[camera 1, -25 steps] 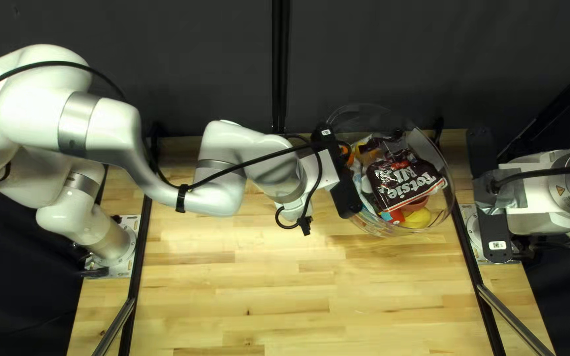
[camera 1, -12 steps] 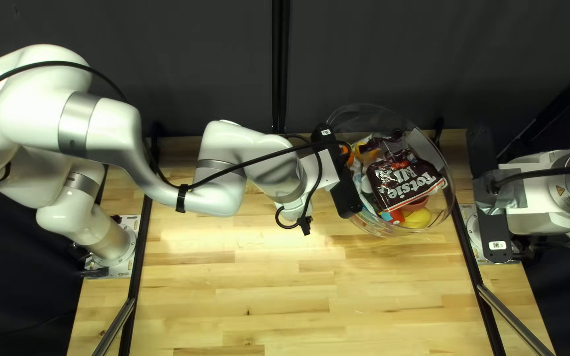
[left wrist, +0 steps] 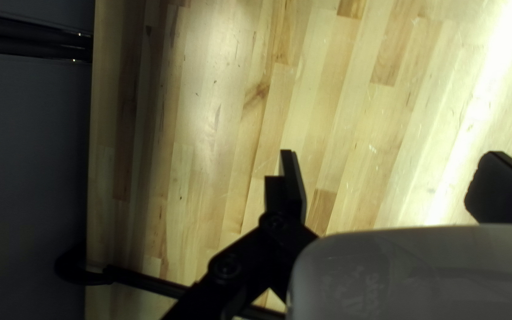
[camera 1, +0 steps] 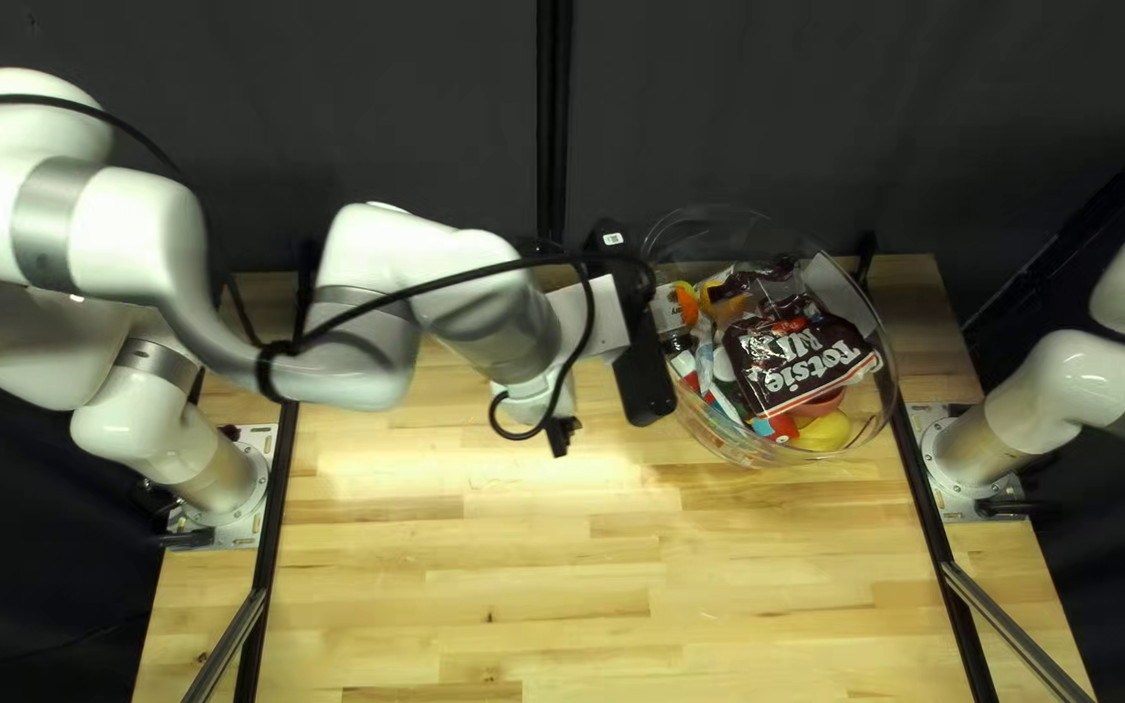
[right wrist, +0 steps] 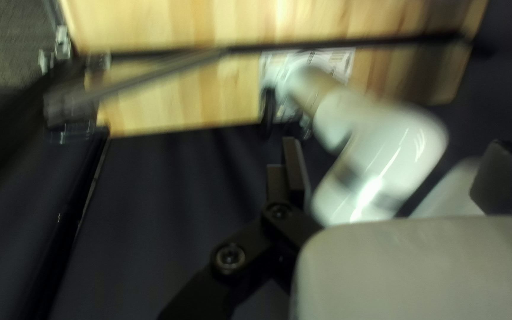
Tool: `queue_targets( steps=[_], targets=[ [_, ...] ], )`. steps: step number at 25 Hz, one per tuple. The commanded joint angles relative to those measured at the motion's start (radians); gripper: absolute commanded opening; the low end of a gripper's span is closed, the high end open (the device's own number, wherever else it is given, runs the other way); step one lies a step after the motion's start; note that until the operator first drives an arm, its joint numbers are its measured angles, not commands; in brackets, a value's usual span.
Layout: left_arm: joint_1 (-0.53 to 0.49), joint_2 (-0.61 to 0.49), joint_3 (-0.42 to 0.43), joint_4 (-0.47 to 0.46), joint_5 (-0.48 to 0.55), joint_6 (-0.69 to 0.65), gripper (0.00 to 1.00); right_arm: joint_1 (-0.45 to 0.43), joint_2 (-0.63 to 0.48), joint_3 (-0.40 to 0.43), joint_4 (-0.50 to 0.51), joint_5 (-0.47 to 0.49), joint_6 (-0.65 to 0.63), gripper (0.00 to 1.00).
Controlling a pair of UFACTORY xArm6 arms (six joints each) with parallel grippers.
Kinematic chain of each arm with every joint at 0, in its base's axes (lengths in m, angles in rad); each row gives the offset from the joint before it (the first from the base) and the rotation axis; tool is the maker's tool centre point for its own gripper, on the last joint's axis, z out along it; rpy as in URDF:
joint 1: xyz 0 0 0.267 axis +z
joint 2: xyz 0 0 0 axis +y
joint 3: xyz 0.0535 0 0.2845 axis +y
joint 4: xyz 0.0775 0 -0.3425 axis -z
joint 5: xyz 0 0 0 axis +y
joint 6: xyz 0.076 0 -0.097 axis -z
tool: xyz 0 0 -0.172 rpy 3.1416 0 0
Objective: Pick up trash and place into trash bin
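Our left gripper (camera 1: 641, 367) is near the clear bin (camera 1: 886, 345), fingers apart; our right gripper (right wrist: 393, 172), also open. We see a brown bag (camera 1: 791, 362) (crinkly) inside.

Clear round bin (camera 1: 869, 414), 3 o'clock in top left view. Inside: crinkled brown bag (camera 1: 771, 352) atop mixed trash (camera 1: 722, 367); yellow piece (camera 1: 823, 432), 5 o'clock.
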Motion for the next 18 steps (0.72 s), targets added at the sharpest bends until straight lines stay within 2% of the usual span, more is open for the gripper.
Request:
queue_targets(
  steps=[1, 5, 12, 18],
  targets=[
    [0.002, -0.033, 0.027, -0.013, -0.021, 0.058, 1.0, -0.082, -0.105, 0.093, 0.044, 0.011, -0.113, 1.0],
    [0.003, -0.129, 0.095, -0.014, -0.051, 0.114, 1.0, -0.082, -0.105, 0.093, 0.044, 0.011, -0.113, 1.0],
    [-0.008, -0.247, 0.166, -0.026, -0.085, 0.222, 1.0, -0.082, -0.105, 0.093, 0.044, 0.011, -0.113, 1.0],
    [-0.008, -0.247, 0.166, -0.026, -0.085, 0.222, 1.0, -0.082, -0.105, 0.093, 0.044, 0.011, -0.113, 1.0]
  ],
)
